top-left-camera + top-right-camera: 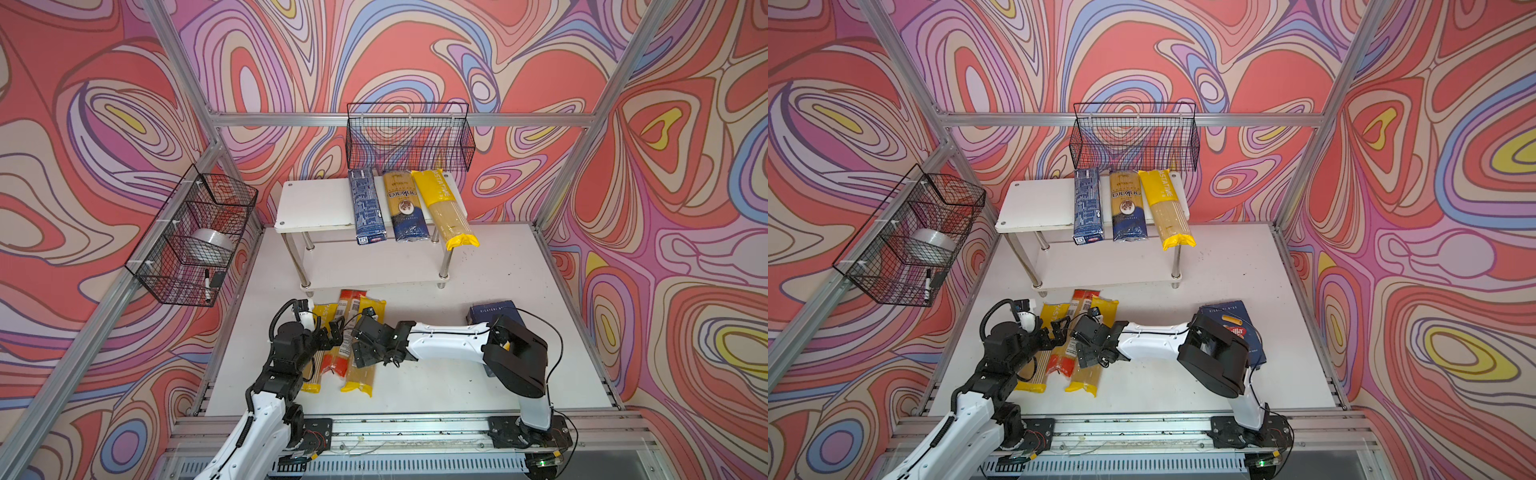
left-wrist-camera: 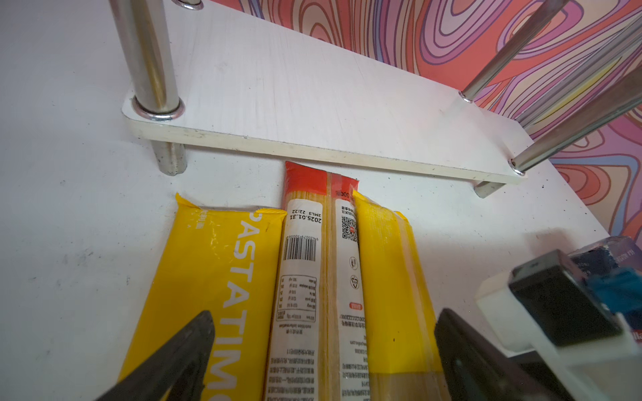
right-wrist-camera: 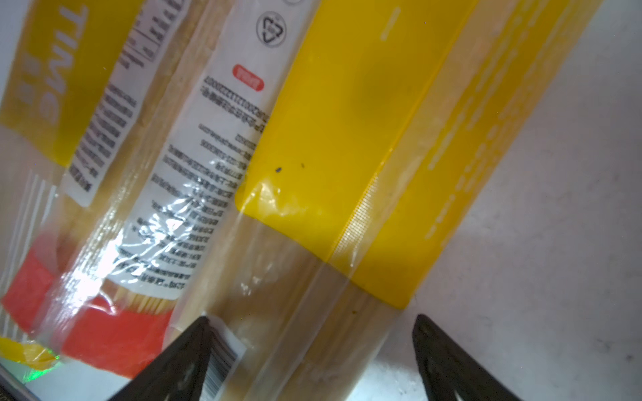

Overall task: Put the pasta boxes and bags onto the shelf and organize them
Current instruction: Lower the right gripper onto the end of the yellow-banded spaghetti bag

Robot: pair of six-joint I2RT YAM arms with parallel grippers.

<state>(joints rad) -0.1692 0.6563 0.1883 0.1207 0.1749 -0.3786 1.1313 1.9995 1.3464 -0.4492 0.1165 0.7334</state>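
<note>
- Right wrist view shows the right gripper [image 3: 312,319] released. Its jaws are spread wide on either side of a yellow bag [image 3: 347,139], set to pinch it across its narrow width. Whether the tips already touch the wrapper is hard to tell.
- The left gripper [image 2: 324,314] is released too, jaws wide over the red-ended bag [image 2: 305,260], probably to steady the row while its neighbour is lifted.
- 3 bags lie side by side and touching on the table [image 1: 436,390], just in front of the shelf [image 1: 311,203]: a 2nd yellow bag [image 1: 322,312], the red-ended one, then the straddled one.
- The shelf's top tier carries 3 items in a tidy row toward its right end: a narrow blue box [image 1: 368,205], a blue-and-gold bag [image 1: 402,208] and a 3rd yellow bag [image 1: 442,208]. Their front ends overhang the edge, and the lower tier is bare.
- A wide blue box [image 1: 1229,320] lies on the table, partly hidden by the right arm.
- The back basket [image 1: 409,137] looks empty; the side basket [image 1: 195,237] holds a tape roll [image 1: 212,245] and a marker [image 1: 207,284].
</note>
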